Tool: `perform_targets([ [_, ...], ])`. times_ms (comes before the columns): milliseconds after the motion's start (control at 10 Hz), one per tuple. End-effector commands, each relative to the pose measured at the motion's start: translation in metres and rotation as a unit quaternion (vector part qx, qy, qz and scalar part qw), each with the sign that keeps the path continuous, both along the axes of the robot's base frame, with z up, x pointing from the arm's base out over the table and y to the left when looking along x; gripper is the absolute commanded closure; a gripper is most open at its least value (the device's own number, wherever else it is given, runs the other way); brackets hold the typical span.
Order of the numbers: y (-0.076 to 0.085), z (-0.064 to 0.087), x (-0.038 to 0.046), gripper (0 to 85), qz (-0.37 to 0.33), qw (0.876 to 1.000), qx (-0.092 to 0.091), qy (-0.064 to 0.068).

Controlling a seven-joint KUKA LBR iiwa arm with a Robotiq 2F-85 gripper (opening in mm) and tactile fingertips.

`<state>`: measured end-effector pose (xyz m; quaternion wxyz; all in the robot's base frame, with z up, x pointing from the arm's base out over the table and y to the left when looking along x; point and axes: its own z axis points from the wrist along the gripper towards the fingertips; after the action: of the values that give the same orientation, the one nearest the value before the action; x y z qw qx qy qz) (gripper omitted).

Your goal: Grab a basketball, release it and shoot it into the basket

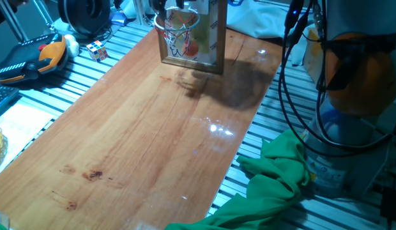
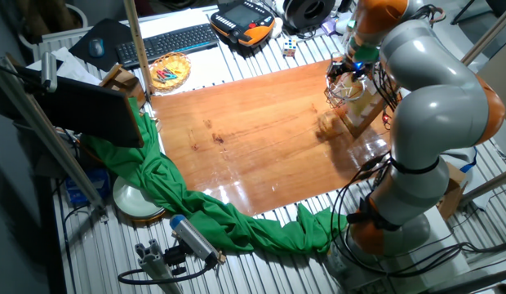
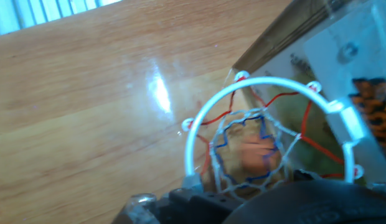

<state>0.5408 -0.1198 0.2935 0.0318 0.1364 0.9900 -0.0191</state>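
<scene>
The basket point(image 1: 179, 25) stands at the far end of the wooden table point(image 1: 140, 140), its hoop fixed to a wooden-framed clear backboard point(image 1: 214, 38). The basketball point(image 3: 258, 155) is a blurred orange shape inside the net, seen from above through the rim point(image 3: 196, 134) in the hand view. It also shows low in the net in one fixed view point(image 1: 191, 46). My gripper point(image 1: 172, 5) hovers directly above the hoop, apart from the ball, and its fingers look spread and empty. In the other fixed view the gripper point(image 2: 344, 69) hangs over the basket point(image 2: 351, 94).
A puzzle cube point(image 1: 97, 50) and an orange-and-black object point(image 1: 38, 57) lie left of the basket. A green cloth point(image 1: 274, 179) drapes over the table's right edge near the arm's base. Cables point(image 1: 290, 70) hang at the right. A keyboard point(image 2: 167, 41) and a bowl point(image 2: 170, 69) sit beyond the table.
</scene>
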Motion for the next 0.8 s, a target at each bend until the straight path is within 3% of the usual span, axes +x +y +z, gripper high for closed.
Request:
perform_targets([
  [0, 0.004, -0.002, -0.0010, 18.7, -0.001, 1.000, 0.002, 0.001],
  [300, 0.018, -0.007, -0.0077, 24.7, -0.006, 1.000, 0.006, 0.004],
  [600, 0.019, -0.006, -0.0081, 33.7, 0.000, 1.000, 0.010, 0.008],
  [700, 0.020, -0.005, -0.0082, 40.3, 0.003, 1.000, 0.012, 0.008],
])
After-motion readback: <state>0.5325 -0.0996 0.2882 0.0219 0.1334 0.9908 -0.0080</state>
